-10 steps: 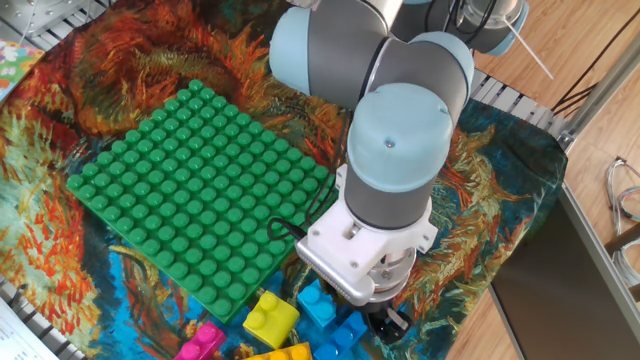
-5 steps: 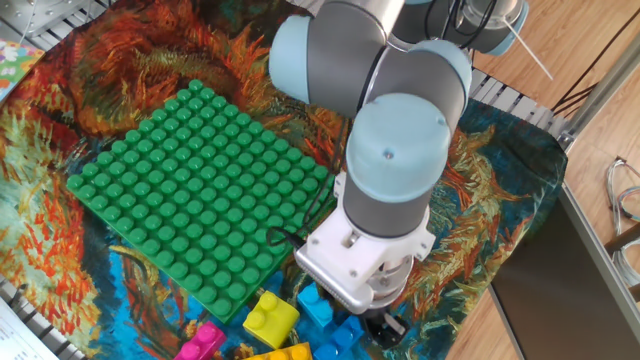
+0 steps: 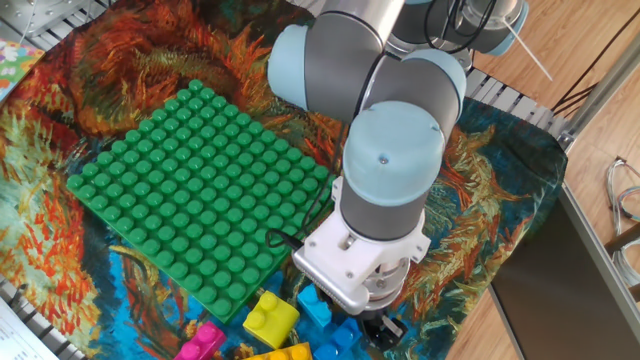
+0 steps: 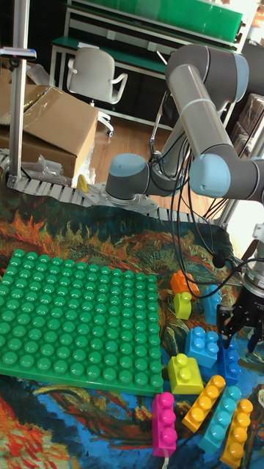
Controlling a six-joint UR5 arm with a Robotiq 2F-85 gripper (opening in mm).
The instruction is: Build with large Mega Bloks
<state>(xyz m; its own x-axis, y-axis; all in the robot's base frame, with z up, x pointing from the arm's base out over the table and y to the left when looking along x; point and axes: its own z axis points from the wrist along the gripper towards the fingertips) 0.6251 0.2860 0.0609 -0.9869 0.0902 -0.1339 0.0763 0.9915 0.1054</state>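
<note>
The large Mega Bloks lie in a loose group on the cloth right of the green baseplate (image 4: 73,322). My gripper (image 4: 240,333) hangs at the right edge of the tall fixed view, fingers apart, just above a dark blue brick (image 4: 229,360). Nothing shows between the fingers. Beside it sit a light blue brick (image 4: 204,344) and a short yellow brick (image 4: 185,372). In the fixed view the wrist hides most of the gripper (image 3: 385,325); the yellow brick (image 3: 270,318) and a blue brick (image 3: 318,303) show beside it.
An orange brick (image 4: 180,281), a yellow-green brick (image 4: 183,304) and a blue brick (image 4: 213,306) stand further back. Long pink (image 4: 163,423), yellow-orange (image 4: 204,403), light blue (image 4: 224,416) and orange (image 4: 238,432) bricks lie in front. The table's edge (image 3: 520,300) runs right of the arm.
The wrist and gripper have shifted slightly left and lower over the blue bricks. The bricks have not moved.
</note>
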